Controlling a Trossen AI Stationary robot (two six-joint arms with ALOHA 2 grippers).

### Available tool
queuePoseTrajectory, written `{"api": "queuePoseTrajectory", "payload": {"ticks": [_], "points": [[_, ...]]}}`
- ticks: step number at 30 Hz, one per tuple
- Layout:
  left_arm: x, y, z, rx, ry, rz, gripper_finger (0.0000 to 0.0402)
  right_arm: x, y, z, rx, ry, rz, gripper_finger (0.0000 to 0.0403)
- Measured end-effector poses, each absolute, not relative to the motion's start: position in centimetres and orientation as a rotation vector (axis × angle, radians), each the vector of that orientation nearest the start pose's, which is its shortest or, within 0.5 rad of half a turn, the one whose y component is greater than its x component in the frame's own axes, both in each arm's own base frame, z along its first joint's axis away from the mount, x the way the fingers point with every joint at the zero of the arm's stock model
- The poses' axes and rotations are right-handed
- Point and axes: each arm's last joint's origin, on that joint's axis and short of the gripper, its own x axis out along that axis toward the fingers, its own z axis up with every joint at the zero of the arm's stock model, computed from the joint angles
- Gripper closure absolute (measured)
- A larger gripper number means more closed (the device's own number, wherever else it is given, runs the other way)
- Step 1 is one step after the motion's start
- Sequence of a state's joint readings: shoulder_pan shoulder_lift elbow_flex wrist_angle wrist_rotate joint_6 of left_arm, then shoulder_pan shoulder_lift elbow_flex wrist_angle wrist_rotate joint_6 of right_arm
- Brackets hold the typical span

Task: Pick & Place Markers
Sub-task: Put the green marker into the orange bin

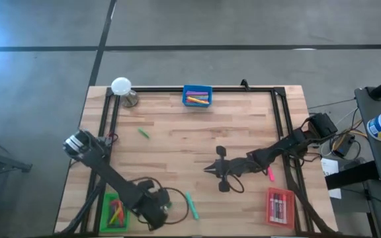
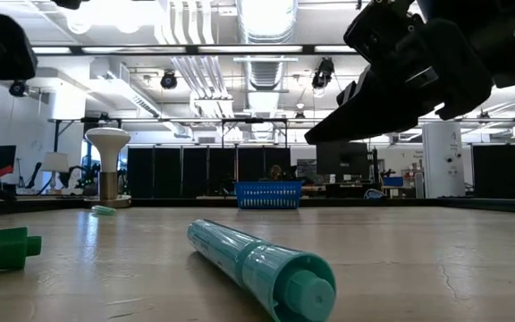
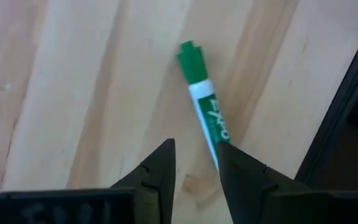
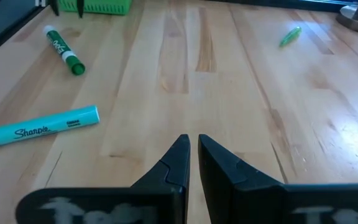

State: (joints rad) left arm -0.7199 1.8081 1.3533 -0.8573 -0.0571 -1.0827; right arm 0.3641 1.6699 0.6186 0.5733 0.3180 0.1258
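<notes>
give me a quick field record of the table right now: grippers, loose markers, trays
left gripper: open, over the green marker beside the green tray
right gripper: shut, empty, mid-table
loose markers: teal marker, light green marker, pink marker
trays: blue tray far edge, red tray near right

Right hand [image 4: 193, 149] closed over bare wood, teal marker [image 4: 39, 127] and green marker [image 4: 64, 50] beyond.
</notes>
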Motion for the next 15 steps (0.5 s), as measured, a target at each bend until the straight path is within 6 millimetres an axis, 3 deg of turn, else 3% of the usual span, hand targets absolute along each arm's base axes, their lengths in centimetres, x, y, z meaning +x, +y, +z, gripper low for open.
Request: {"api": "queuePoseTrajectory", "payload": {"ticks": [8,15], "points": [[29.7,-24.6,20.5,-0.415,1.377,0.22,0.0289,28.8,10.0,14.0,-0.066,0.452,0.024,0.0374],[30.5,-24.7,18.9,-0.446,1.4,0.304,0.0289,28.8,10.0,14.0,-0.079,0.453,0.028,0.0374]]}}
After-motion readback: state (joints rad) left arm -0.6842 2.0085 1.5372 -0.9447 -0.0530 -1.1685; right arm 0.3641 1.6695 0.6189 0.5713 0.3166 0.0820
